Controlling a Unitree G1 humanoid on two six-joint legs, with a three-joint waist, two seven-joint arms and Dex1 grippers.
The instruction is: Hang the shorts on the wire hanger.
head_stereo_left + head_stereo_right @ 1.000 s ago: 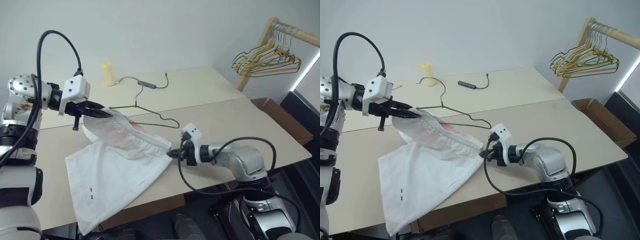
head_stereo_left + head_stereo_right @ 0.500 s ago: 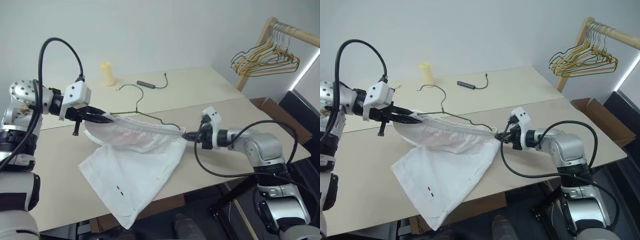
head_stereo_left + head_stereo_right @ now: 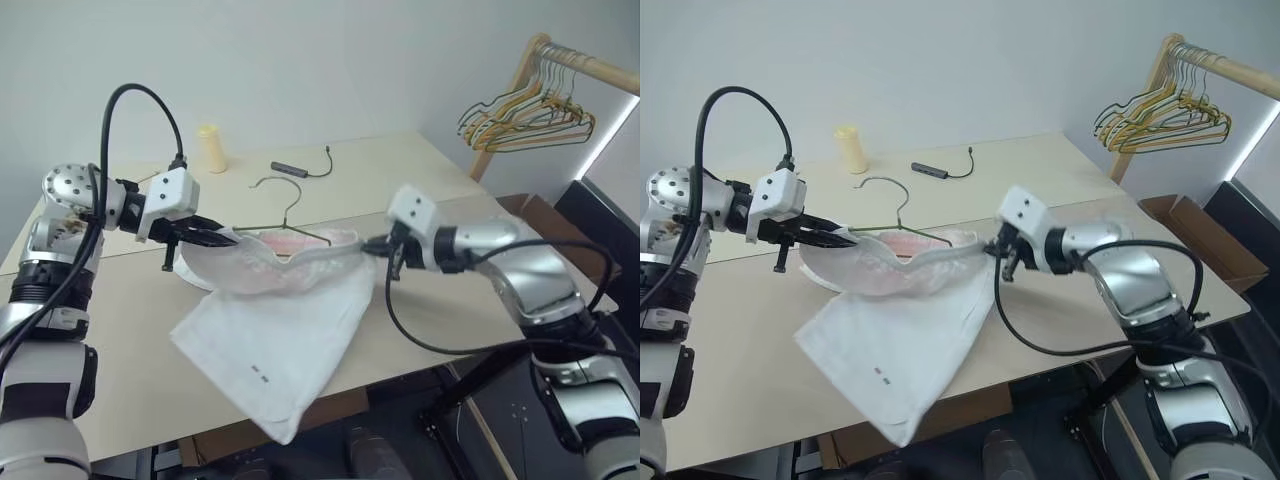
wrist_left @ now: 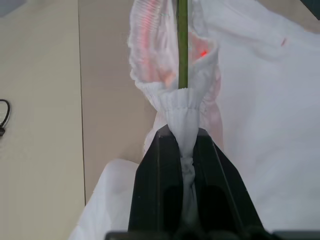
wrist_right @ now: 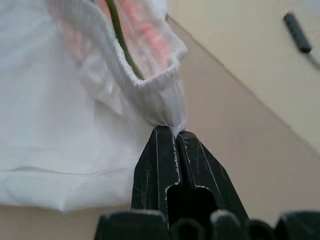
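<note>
The white soft fabric shorts (image 3: 290,310) with a faint pink-red print hang stretched between the two arms above the pale beige table (image 3: 420,180), their waistband pulled into a long open loop and the legs drooping down onto the tabletop. The left gripper (image 3: 226,238) has its two black fingers clamped on one end of the gathered waistband; the right gripper (image 3: 374,245) has its fingers pressed together on the other end. The thin dark olive-green wire hanger (image 3: 285,212) sits with its lower part inside the open waistband, its curled hook rising above the fabric. In both wrist views the green wire runs into the mouth of the waistband just past the fingertips. Farther back on the table stand a small yellow cylinder (image 3: 211,147) and a dark cable (image 3: 300,166). A bunch of coloured wire hangers (image 3: 525,115) hangs on a wooden rail at the right
</note>
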